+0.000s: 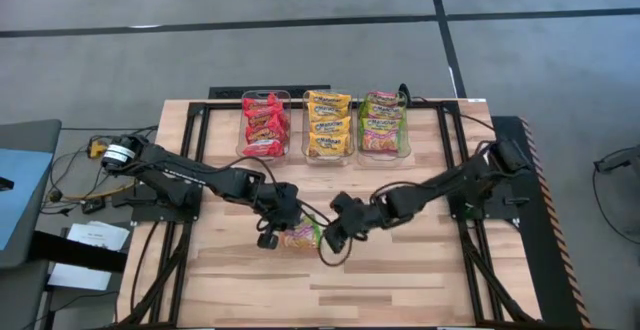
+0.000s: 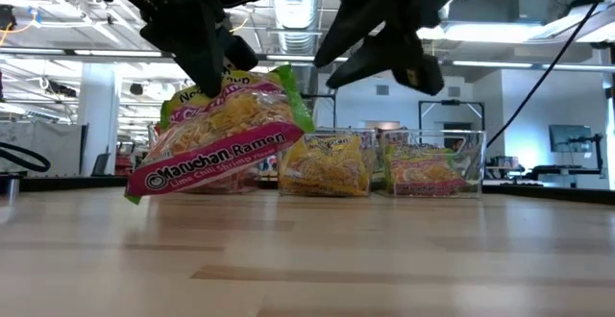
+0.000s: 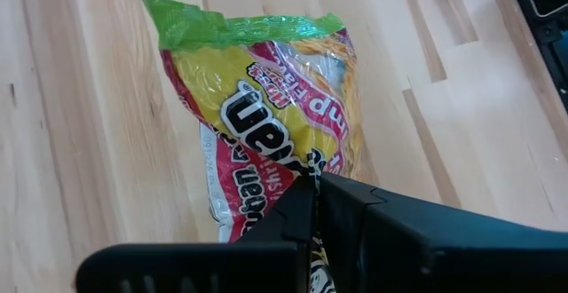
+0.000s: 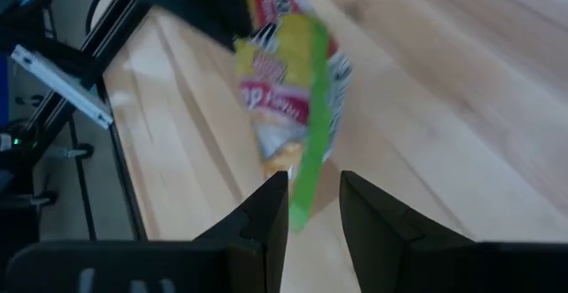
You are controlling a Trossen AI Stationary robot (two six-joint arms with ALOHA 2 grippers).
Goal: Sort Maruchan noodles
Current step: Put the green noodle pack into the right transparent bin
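Green-and-pink packet (image 2: pixel 216 134) hangs tilted, clear of the tabletop (image 2: pixel 384 259), in front of the bins (image 1: pixel 325 125). Left gripper (image 3: pixel 315 182) has its jaws clamped on one edge. Right gripper (image 4: pixel 312 206) sits at the packet's green end, jaws apart, the end seal just in front of them. Other packets fill the bins.

I see one green-and-pink Maruchan Ramen packet (image 2: pixel 223 133) lifted off the table near its middle, tilted, its green end raised and "Lime Chili Shrimp" legible along the pink band. Toward the table's far edge, I count three rows of packets: red ones (image 1: pixel 265 123), yellow ones (image 1: pixel 329 123) and green-and-pink ones (image 1: pixel 382 123), lying stacked.
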